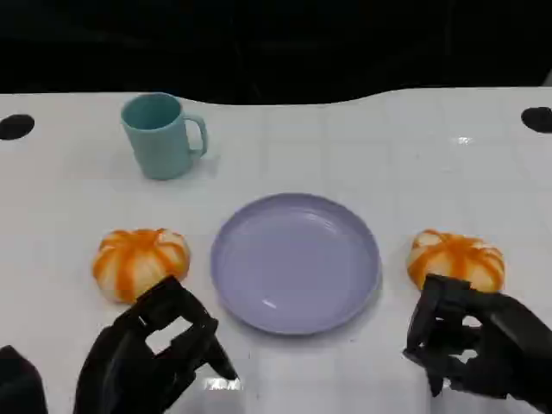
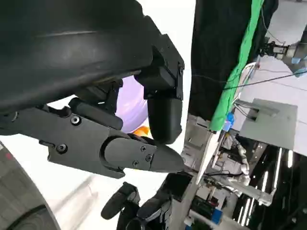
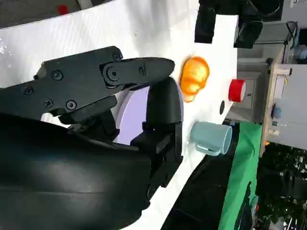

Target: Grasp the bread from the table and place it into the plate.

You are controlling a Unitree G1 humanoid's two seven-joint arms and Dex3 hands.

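both hands, left hand (image 1: 151,349) and right hand (image 1: 474,341), shut holding nothing before 2 breads (image 1: 140,261), 1 plate (image 1: 296,261), 1 mug (image 1: 161,135).

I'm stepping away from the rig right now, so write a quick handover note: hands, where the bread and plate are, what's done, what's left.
Left hand: shut, holds nothing, low over the table near the left bread.
Right hand: shut, holds nothing, just in front of the right bread; I cannot tell if it touches it.
Plate: centre of the table, nothing in it, one bread on each side.
A teal mug stands behind on the left.
Done: nothing yet.
Left: grasp the bread, place it into the plate.
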